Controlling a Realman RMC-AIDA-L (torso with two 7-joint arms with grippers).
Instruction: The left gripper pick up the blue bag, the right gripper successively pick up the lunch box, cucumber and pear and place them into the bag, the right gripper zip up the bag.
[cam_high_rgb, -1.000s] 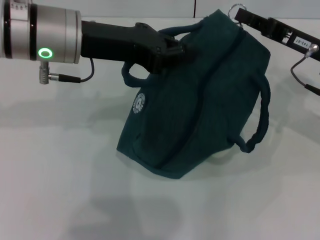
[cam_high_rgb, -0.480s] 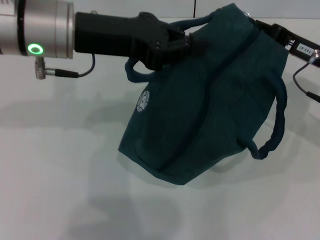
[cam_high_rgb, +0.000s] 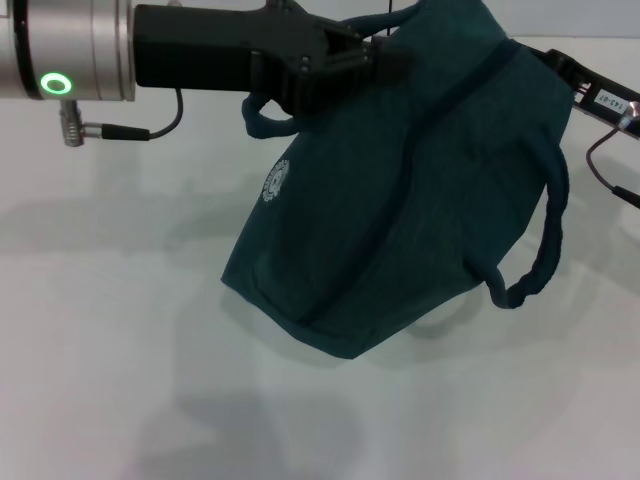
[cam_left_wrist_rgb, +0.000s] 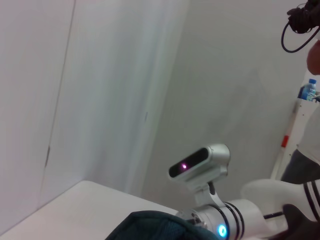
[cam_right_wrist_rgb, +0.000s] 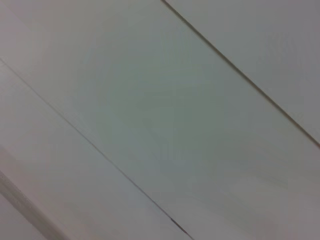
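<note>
blue bag (cam_high_rgb: 400, 200), lifted, left gripper (cam_high_rgb: 385, 62) clamped

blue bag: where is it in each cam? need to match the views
Head view: blue bag fills the centre, hanging tilted from the left gripper clamped at its top edge.
Left wrist view: only a teal sliver of it at the bottom edge.
Right wrist view: not in it, only plain pale panels.
Shared landmark: the bag's teal fabric, in the head and left wrist views.

The right hand (cam_high_rgb: 560, 68) is mostly hidden behind the blue bag (cam_high_rgb: 420, 200), so its fingers cannot be read. The bag's top is cut by the head view's upper edge, and its contents are concealed.
</note>
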